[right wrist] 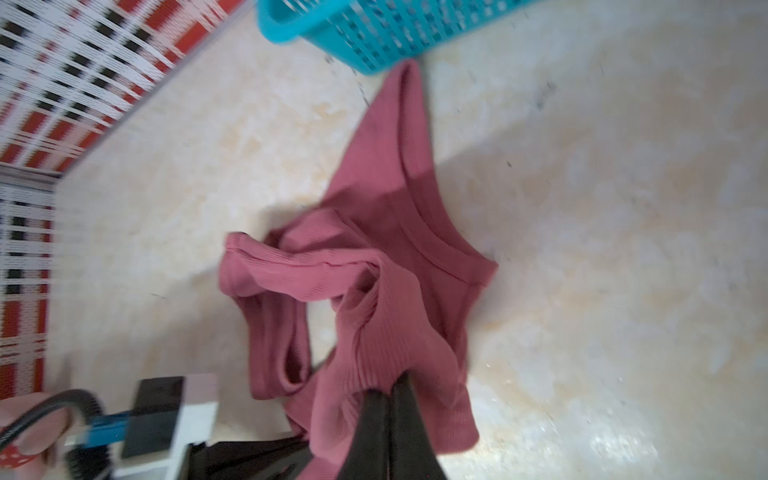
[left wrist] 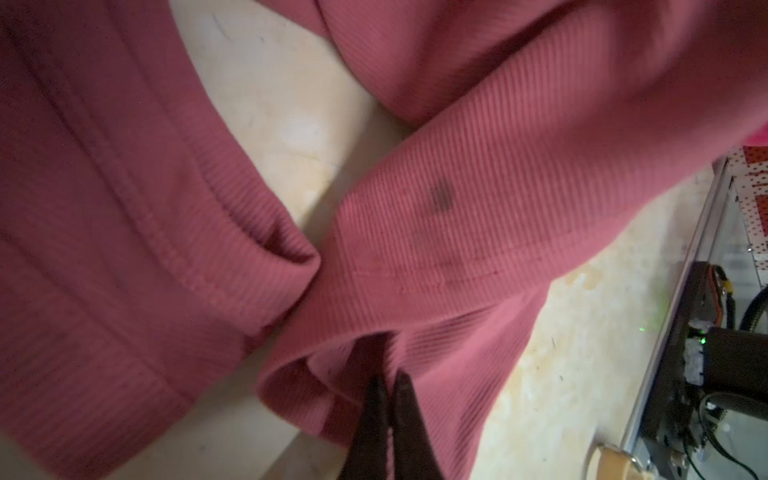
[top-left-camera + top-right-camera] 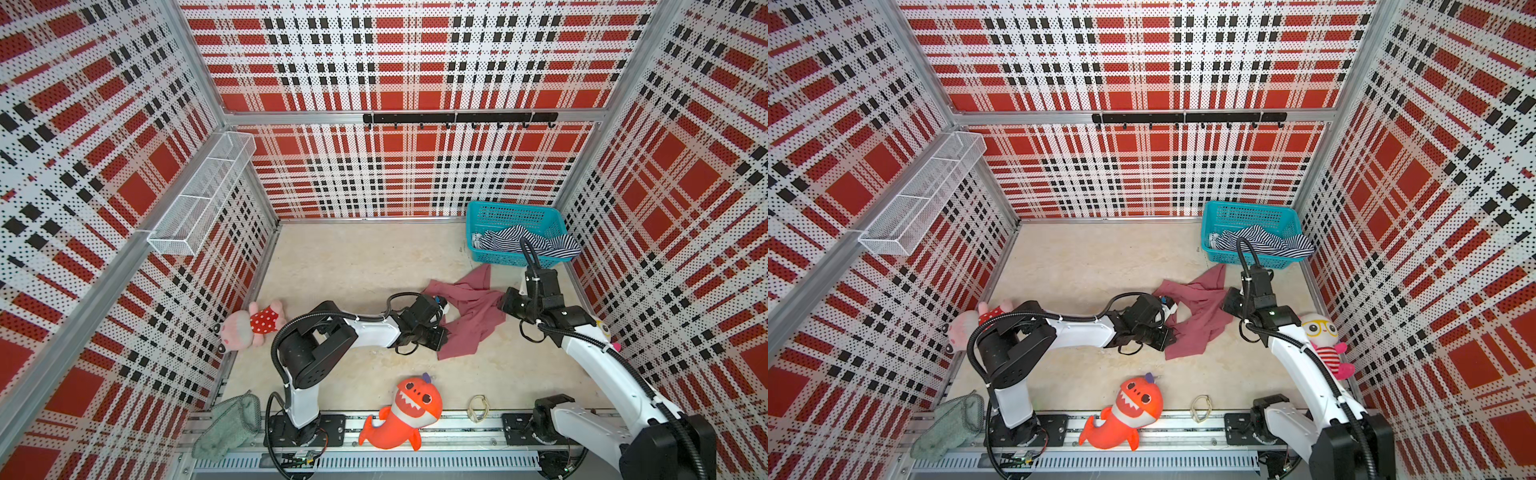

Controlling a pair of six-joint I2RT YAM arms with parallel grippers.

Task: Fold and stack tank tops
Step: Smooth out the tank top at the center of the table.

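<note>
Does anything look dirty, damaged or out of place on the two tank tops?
Yes. The dusty rose ribbed tank top has a dark smudge near a hem seam, like a stain. The navy-and-white striped tank top hangs partly over the rim of the teal plastic basket, not fully inside.

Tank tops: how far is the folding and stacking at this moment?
Done: only the maroon tank top lies out on the table, crumpled and unfolded. In hand: the left gripper and the right gripper are both shut on its cloth. Left: fold it, take the striped tank top from the teal basket, fold that, stack both.
</note>
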